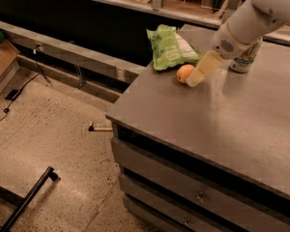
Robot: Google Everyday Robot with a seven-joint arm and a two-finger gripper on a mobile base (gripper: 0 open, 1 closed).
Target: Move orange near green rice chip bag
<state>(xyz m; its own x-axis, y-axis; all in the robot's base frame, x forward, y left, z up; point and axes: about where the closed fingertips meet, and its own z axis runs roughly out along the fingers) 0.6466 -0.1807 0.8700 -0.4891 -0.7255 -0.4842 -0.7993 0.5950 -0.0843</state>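
The orange [184, 73] rests on the grey table top [222, 124] near its far left corner, just in front of the green rice chip bag [171, 48], which lies flat with its white patch up. A narrow gap separates the two. My gripper [194, 79] reaches down from the upper right, its cream fingers [203, 68] right beside the orange on its right side. The jaws are open and hold nothing; the orange sits free on the table.
A white-and-green drink can [243, 58] stands behind my arm to the right. The table has drawers [198, 197] on its front. A ledge and dark wall run behind the table. A black bar [31, 197] lies on the speckled floor at the left.
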